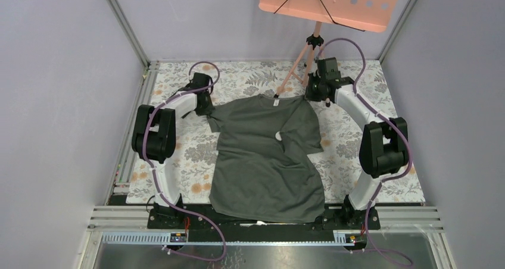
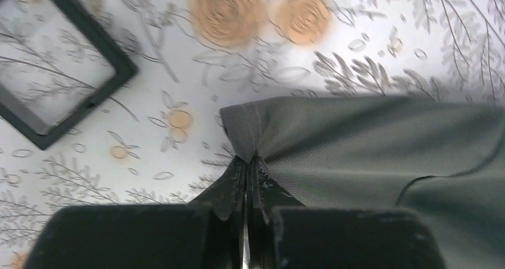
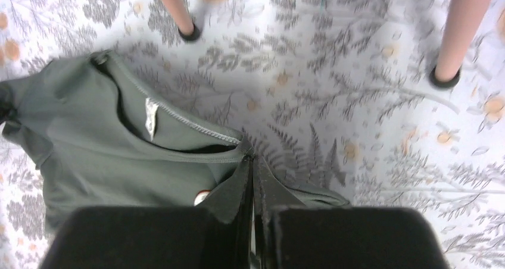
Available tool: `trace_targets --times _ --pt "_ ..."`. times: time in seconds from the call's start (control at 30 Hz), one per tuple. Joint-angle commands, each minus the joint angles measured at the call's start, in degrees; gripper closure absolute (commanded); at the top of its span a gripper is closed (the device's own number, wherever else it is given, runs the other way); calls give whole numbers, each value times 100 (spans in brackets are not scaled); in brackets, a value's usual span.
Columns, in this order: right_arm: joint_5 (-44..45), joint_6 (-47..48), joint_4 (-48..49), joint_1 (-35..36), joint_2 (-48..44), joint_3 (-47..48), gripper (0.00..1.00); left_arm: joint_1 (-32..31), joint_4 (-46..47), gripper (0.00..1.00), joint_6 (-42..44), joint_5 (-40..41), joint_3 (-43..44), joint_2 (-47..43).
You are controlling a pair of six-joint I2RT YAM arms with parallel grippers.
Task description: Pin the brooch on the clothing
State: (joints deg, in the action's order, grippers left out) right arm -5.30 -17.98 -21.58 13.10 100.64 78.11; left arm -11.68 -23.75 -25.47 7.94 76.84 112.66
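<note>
At left tool (image 2: 245,165) and right tool (image 3: 252,162) tips, clothing (image 1: 268,159) edges sit pinched.

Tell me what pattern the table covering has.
The table covering is white, printed with grey ferns and orange flowers; clearest in the right wrist view.

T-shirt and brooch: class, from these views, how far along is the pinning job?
Done: the T-shirt lies spread on the table. In hand: the left gripper is shut on a sleeve hem, the right gripper on the shoulder by the collar. What looks like the brooch sits on the chest; whether it is pinned cannot be told. Left: confirming or fastening it.
</note>
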Motion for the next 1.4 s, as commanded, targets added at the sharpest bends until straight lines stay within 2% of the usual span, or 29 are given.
trace_targets --times 0.0,0.4,0.43,0.53,0.6,0.67,0.73,0.83,0.97,1.07,1.17,1.37 --pt "496 279 -28 -18 407 780 100 369 449 100 -142 369 -85 -515" --pt "743 721 902 -10 901 1139 100 654 819 100 -232 652 -326 -894" --pt "754 750 830 -10 976 1251 93 674 813 100 -251 663 -324 -891" --pt "796 746 590 -9 988 1352 63 710 749 100 -265 659 -313 -886" --pt "804 721 608 -9 754 1134 47 711 725 85 -256 611 -331 -923" --pt "794 696 503 -14 467 882 36 711 722 59 -265 513 -351 -983" --pt "849 654 184 -13 208 672 32 704 715 44 -290 312 -366 -1055" --pt "1032 336 -281 -18 -207 123 31 628 727 29 -326 165 -449 -1219" --pt "1174 7 -652 -41 -755 -746 30 368 639 17 -233 297 -556 -1566" --pt "937 -134 -715 -94 -1050 -1339 30 30 591 7 -207 540 -726 -1904" --pt "837 -196 -720 -123 -1111 -1726 31 -339 639 5 -253 621 -985 -2294" --pt "658 -363 -543 -132 -1068 -2113 35 -516 907 5 -701 -31 -1406 -2442"
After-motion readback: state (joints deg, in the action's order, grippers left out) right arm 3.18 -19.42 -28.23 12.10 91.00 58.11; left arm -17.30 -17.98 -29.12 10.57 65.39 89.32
